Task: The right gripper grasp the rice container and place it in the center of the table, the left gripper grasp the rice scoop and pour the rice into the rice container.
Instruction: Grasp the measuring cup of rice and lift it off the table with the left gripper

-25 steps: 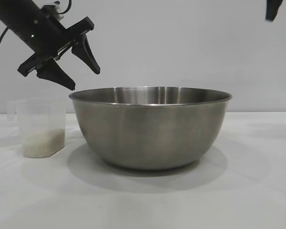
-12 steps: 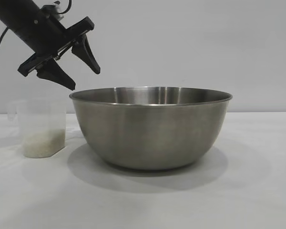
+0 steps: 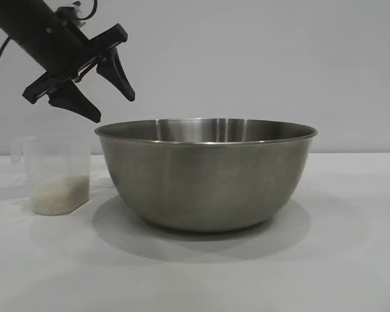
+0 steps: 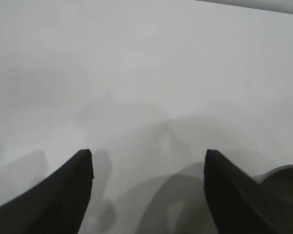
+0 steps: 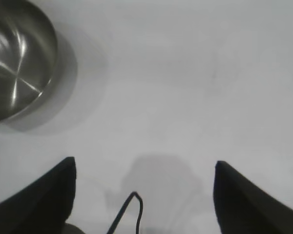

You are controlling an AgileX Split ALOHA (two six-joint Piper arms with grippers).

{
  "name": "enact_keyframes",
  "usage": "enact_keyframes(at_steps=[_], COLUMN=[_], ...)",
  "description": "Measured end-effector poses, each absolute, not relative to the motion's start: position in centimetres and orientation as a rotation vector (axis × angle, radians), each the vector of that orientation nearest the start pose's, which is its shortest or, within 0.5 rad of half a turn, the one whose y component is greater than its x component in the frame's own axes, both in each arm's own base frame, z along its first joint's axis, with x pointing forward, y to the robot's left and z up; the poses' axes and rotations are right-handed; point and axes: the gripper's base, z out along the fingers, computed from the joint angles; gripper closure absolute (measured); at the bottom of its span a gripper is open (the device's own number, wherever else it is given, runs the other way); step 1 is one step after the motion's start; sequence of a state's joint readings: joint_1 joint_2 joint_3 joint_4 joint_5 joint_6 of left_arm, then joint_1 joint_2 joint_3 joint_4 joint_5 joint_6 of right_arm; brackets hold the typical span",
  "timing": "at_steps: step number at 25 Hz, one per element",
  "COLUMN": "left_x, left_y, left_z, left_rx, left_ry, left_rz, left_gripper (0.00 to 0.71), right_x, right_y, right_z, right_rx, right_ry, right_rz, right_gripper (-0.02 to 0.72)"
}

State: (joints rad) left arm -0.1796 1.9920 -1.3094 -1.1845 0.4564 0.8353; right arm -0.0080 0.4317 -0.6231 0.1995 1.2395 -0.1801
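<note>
1. Bowl (image 3: 205,174) sat mid-table (image 3: 351,260); scoop (image 3: 55,174) with rice (image 3: 58,194) stood just beside it.
2. Left gripper (image 3: 109,97) hovered above the table, wide open, empty.
3. Right gripper (image 5: 144,195) was away from the bowl, open, empty.
4. Scoop looked light, thin, slick; grip the wall or loop handle (image 3: 16,151), squeeze gently.

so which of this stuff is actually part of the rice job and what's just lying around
Part of the job:
- rice container, mid-table
- rice scoop, upright beside it
- rice inside the scoop
- left gripper, open above the table
- right gripper, open, off to the side

Lying about:
- a black cable and a dark object
</note>
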Motion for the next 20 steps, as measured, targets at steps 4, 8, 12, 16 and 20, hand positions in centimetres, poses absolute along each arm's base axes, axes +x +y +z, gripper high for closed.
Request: enact_keyframes(at_steps=[4, 8, 12, 16, 20], left_x=[41.6, 41.6, 41.6, 41.5, 41.5], left_y=[-11.3, -11.3, -11.4, -11.4, -11.4], left_z=[18.4, 18.4, 18.4, 18.4, 18.7], left_rx=[0.057, 0.057, 0.059, 0.07, 0.125], left_ry=[2.381, 2.381, 2.382, 2.384, 2.369], left_rz=[-0.732, -0.732, -0.736, -0.74, -0.719], left_gripper=[0.233, 0.233, 0.233, 0.233, 0.233], right_x=[2.6, 1.0, -0.2, -0.8, -1.0], right_y=[1.5, 1.2, 1.1, 1.1, 1.1], right_z=[27.7, 27.0, 26.9, 26.8, 26.8], right_rx=[-0.2, -0.197, -0.196, -0.196, -0.196], right_ry=[2.367, 2.252, 2.166, 2.128, 2.111], right_rz=[0.151, 0.083, 0.058, 0.051, 0.047], right_gripper=[0.162, 0.162, 0.162, 0.162, 0.162])
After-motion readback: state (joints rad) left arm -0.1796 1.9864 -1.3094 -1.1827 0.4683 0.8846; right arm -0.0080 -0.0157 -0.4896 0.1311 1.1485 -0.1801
